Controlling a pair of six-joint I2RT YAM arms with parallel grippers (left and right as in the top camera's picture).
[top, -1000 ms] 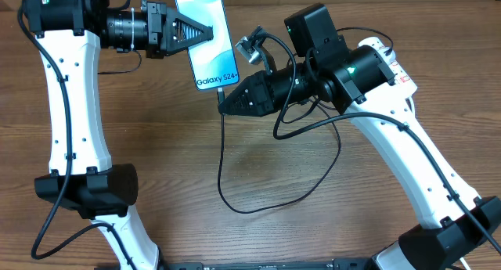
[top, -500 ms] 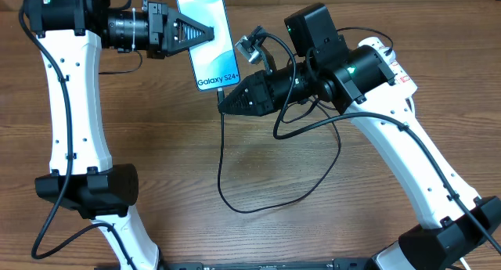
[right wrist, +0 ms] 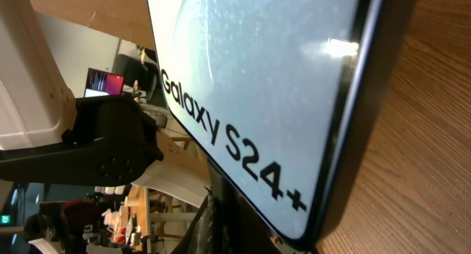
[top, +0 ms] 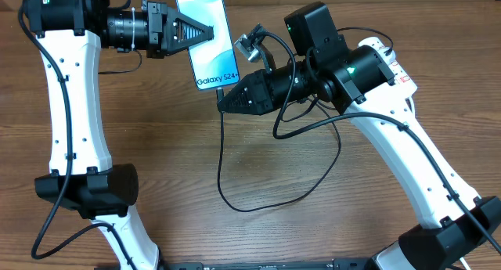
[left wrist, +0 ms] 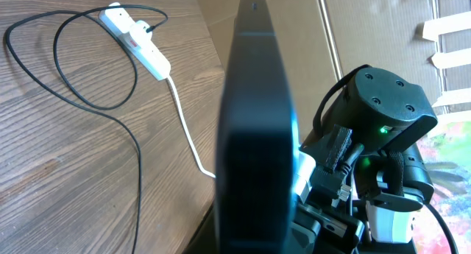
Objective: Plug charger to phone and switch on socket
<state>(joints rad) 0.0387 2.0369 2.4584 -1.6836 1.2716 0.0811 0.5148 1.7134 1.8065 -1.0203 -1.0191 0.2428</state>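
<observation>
My left gripper (top: 205,31) is shut on the phone (top: 208,43) and holds it in the air, its light-blue screen facing up and the "Galaxy S24+" text at the near end. The phone is edge-on in the left wrist view (left wrist: 254,121) and fills the right wrist view (right wrist: 257,77). My right gripper (top: 225,102) is shut on the charger plug tip right at the phone's bottom edge; the tip itself is hidden. The black charger cable (top: 235,206) loops down over the table. The socket (left wrist: 136,40) lies on the table with the white plug head (left wrist: 149,29) in it.
The socket's thick white lead (left wrist: 184,129) runs across the wooden table (top: 156,145). In the overhead view the socket (top: 399,73) is mostly hidden behind my right arm. Cardboard panels (left wrist: 294,33) stand at the table's back edge.
</observation>
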